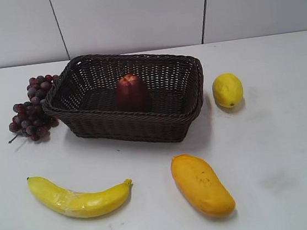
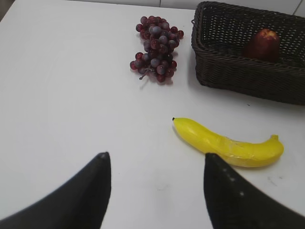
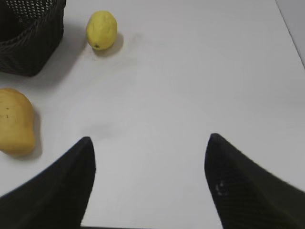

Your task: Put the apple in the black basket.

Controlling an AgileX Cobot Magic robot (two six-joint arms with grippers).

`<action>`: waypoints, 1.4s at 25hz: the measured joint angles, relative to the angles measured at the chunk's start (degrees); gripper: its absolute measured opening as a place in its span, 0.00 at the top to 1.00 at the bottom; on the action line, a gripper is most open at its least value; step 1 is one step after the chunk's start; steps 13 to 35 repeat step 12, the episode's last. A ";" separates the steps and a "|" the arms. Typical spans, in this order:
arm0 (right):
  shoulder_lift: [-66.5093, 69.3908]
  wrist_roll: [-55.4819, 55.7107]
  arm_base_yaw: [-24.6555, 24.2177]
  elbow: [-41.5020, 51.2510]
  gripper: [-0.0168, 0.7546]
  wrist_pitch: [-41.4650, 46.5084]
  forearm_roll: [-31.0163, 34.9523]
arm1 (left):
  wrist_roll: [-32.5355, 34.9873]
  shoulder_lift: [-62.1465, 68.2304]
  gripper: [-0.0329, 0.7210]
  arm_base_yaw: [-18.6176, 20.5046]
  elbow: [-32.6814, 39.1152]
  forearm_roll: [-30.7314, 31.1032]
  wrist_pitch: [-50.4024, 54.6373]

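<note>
The dark red apple (image 1: pixel 132 92) sits inside the black basket (image 1: pixel 116 127) at the middle back of the white table. In the left wrist view the apple (image 2: pixel 262 44) shows inside the basket (image 2: pixel 238 76) at the top right. A corner of the basket (image 3: pixel 28 52) shows at the top left of the right wrist view. My left gripper (image 2: pixel 155 155) is open and empty over bare table, well short of the basket. My right gripper (image 3: pixel 148 138) is open and empty over bare table. Neither gripper shows in the exterior view.
A purple grape bunch (image 1: pixel 31 109) lies left of the basket. A lemon (image 1: pixel 227 90) lies to its right. A banana (image 1: pixel 77 198) and a mango (image 1: pixel 201 184) lie in front. The table's front edge shows under my right gripper.
</note>
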 joint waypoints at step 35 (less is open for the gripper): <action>-3.27 0.14 0.00 0.00 0.29 0.01 0.06 | 0.00 0.00 0.34 0.00 0.00 0.00 0.00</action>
